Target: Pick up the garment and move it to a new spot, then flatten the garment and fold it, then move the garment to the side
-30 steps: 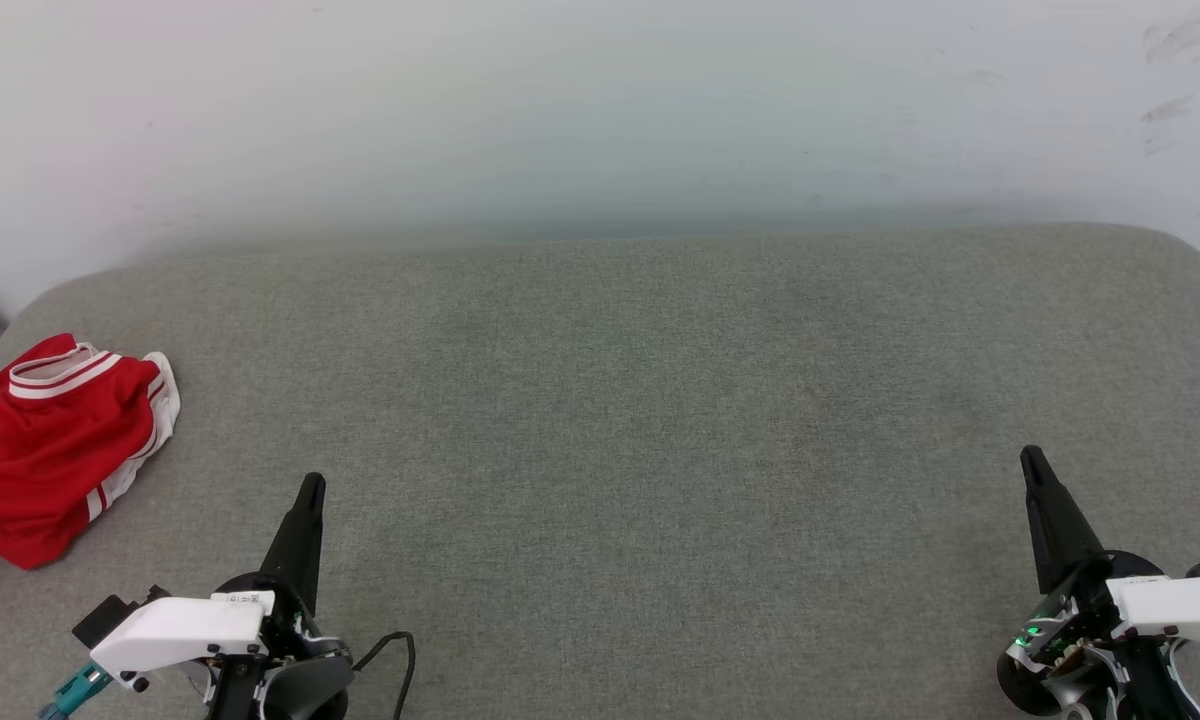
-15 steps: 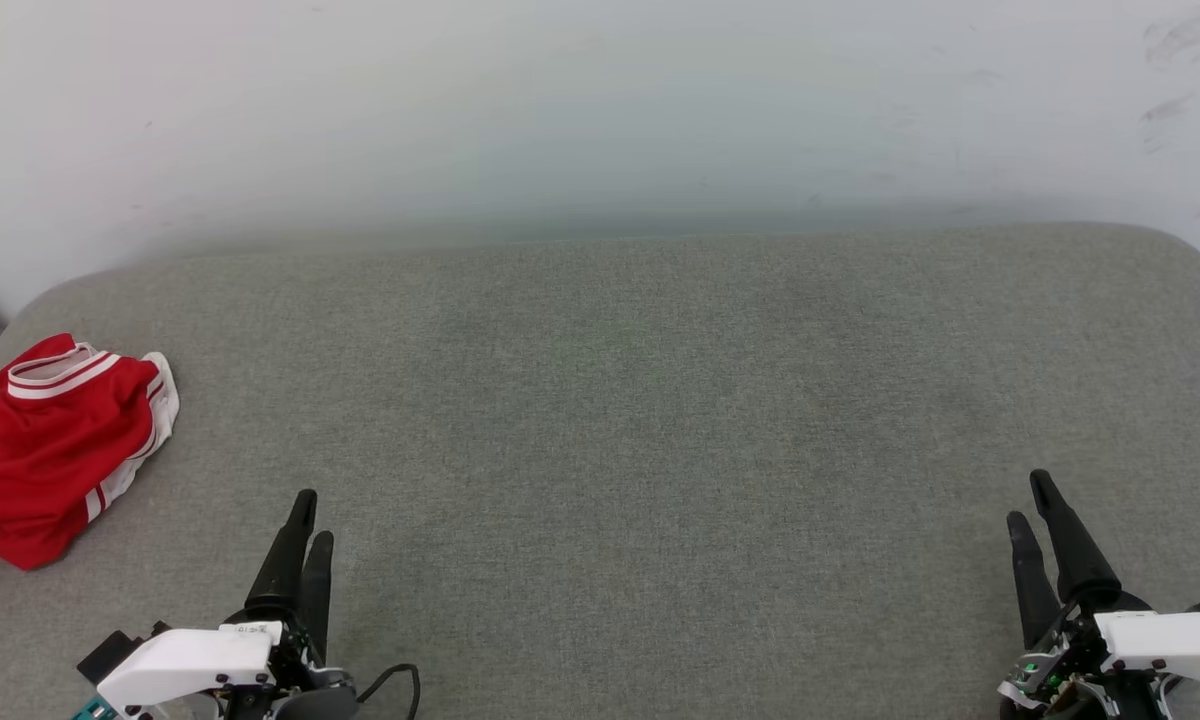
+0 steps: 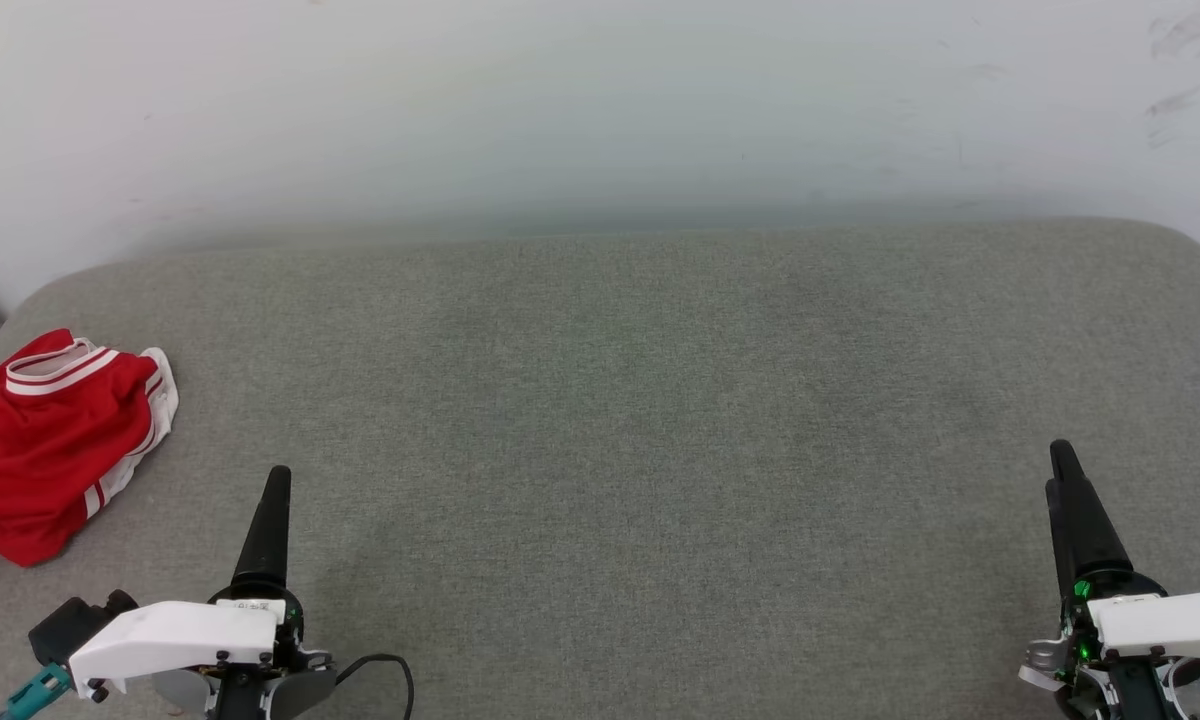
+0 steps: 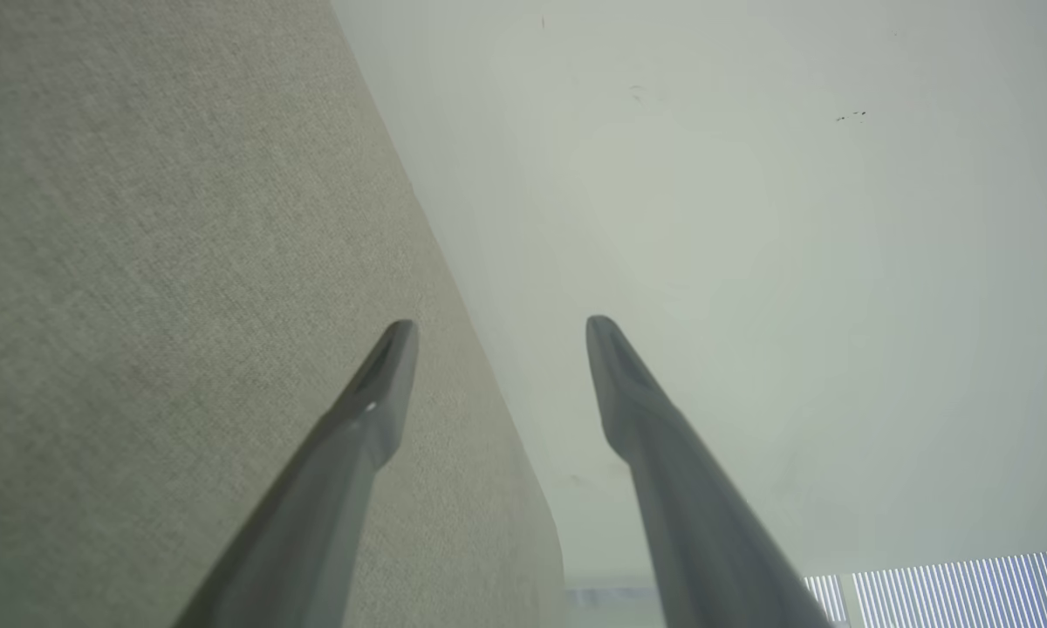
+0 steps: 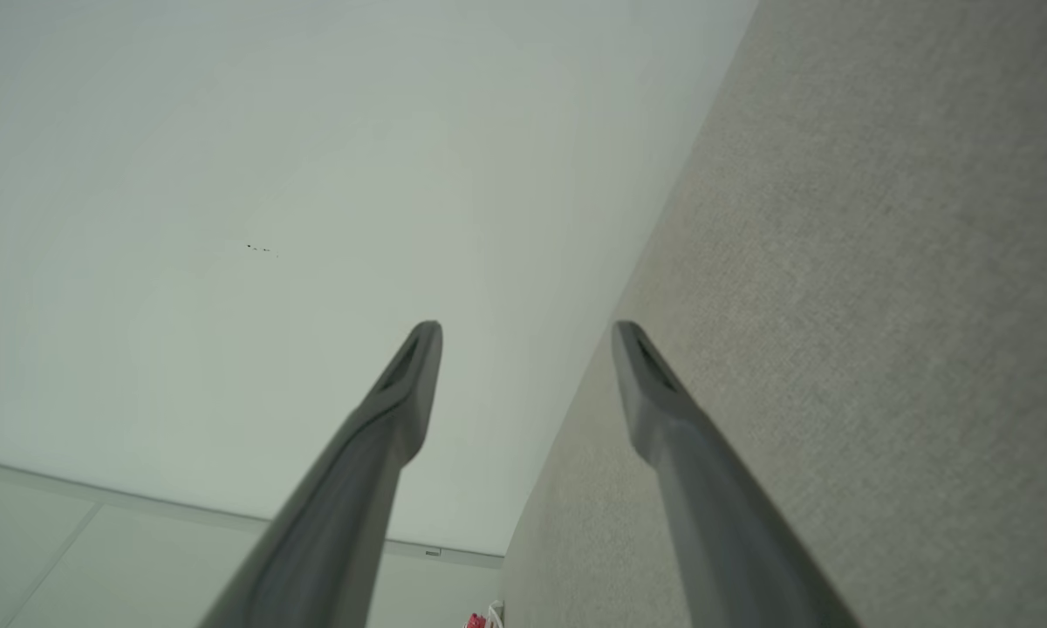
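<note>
The garment point(image 3: 45, 450), bright red with a white sleeve and red-white striped trim, lies bunched in a loose fold at the far left edge of the grey cushion point(image 3: 620, 400). My left gripper point(image 3: 277, 480) hovers low at the front left, to the right of the garment and apart from it. In the left wrist view its fingers point(image 4: 375, 410) stand apart with nothing between them, so the left gripper point(image 4: 499, 324) is open. My right gripper point(image 3: 1060, 455) sits at the front right, far from the garment. The right gripper point(image 5: 528, 327) is open and empty too.
The grey cushion spreads wide between the two grippers. A white wall point(image 3: 560, 100) rises right behind its rounded back edge. The cushion's left edge drops off just past the garment. The white wall shows beyond the right side.
Both grippers went from one closed line of fingers to spread fingers, then rolled edge-on in the head view. The left drifted slightly left, the right slightly right. The garment has not moved.
</note>
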You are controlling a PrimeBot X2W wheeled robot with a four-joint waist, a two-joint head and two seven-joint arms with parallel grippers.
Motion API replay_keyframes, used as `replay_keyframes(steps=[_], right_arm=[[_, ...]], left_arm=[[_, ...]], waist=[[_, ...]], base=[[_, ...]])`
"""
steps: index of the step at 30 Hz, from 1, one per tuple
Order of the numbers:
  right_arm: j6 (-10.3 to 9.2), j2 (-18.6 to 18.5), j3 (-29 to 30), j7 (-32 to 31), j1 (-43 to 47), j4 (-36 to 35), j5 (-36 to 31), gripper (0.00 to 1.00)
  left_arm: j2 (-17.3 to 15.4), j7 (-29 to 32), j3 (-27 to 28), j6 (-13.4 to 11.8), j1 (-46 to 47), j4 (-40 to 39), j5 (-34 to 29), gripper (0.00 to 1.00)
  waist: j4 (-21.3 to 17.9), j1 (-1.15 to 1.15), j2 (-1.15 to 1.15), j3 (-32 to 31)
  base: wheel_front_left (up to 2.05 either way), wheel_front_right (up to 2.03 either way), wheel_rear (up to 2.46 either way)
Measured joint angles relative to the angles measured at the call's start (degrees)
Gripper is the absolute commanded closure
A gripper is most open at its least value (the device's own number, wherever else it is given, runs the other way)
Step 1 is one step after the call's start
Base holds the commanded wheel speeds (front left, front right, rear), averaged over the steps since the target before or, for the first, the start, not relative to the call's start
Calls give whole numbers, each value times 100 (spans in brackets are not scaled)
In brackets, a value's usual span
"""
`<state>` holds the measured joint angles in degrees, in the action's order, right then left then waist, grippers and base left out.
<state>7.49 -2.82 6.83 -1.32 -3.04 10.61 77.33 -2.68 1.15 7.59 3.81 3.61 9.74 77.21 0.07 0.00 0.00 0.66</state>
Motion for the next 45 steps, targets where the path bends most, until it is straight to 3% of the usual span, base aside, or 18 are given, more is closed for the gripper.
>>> replay_keyframes(steps=[17,30,45], right_arm=[[0,1,-352,390,209,-608,-2343,0],[0,1,-405,637,374,-714,-3472,0],[0,1,-428,889,544,-835,-4598,0]], left_arm=[[-2,-370,-422,-721,-220,-491,-2164,0],[-14,-615,-690,-939,-353,-570,-3472,0],[-136,-867,-1040,-1063,-536,-721,-4555,0]], waist=[[4,0,0,31],[3,0,0,1],[26,0,0,13]], base=[[0,0,0],[0,0,0],[0,0,0]])
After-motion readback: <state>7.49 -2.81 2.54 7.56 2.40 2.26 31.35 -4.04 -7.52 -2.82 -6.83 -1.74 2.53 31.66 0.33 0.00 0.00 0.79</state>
